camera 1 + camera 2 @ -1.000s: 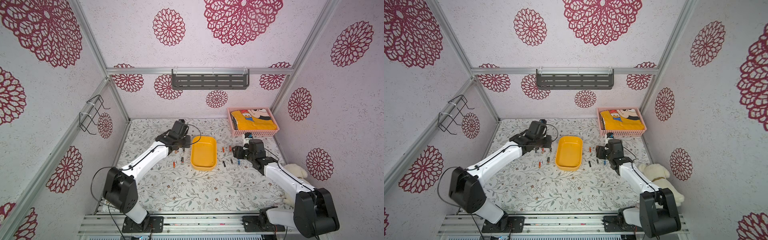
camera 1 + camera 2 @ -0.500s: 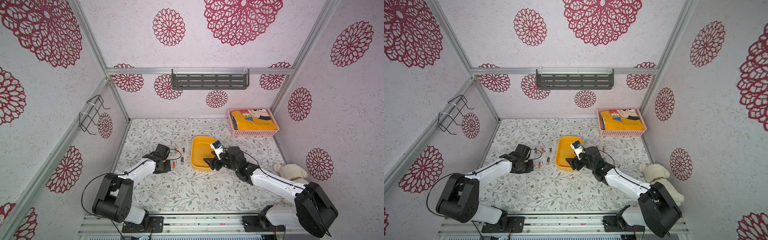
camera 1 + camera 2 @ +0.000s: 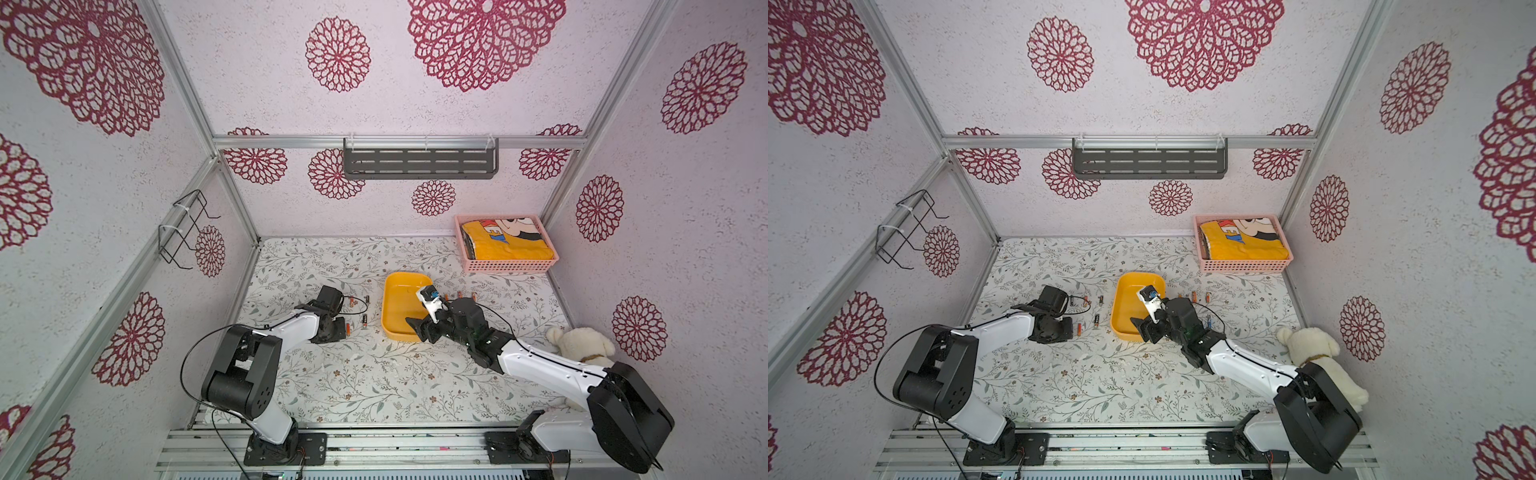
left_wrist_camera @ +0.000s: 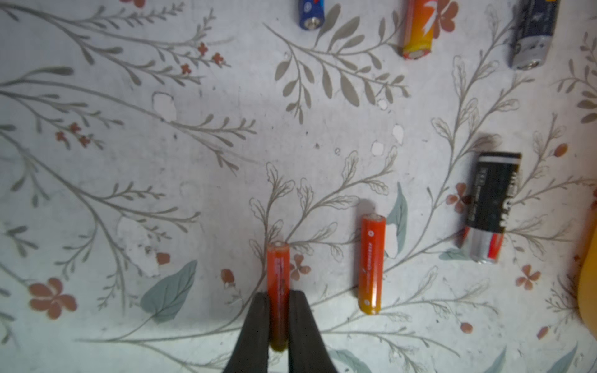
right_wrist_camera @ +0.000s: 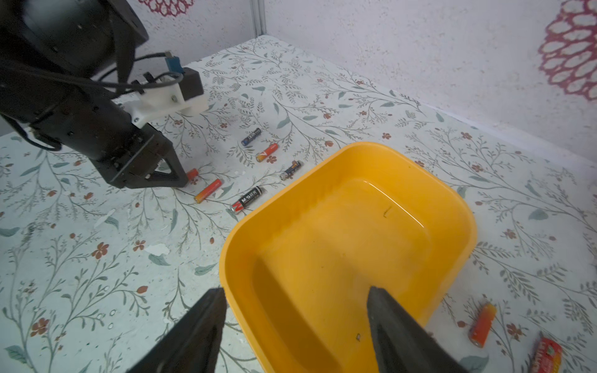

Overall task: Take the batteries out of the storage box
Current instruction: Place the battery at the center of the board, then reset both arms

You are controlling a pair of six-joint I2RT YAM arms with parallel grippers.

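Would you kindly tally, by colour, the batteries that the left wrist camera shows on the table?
Orange batteries: 3, one of them clamped in the left gripper
Blue battery: 1
Black or dark batteries: 2
Total: 6

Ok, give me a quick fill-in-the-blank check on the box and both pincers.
Inside, the storage box is ___. The left pincer is shut on a slim ___ battery. The right pincer, over one end of the storage box, stands ___.
Missing words: empty; orange; open.
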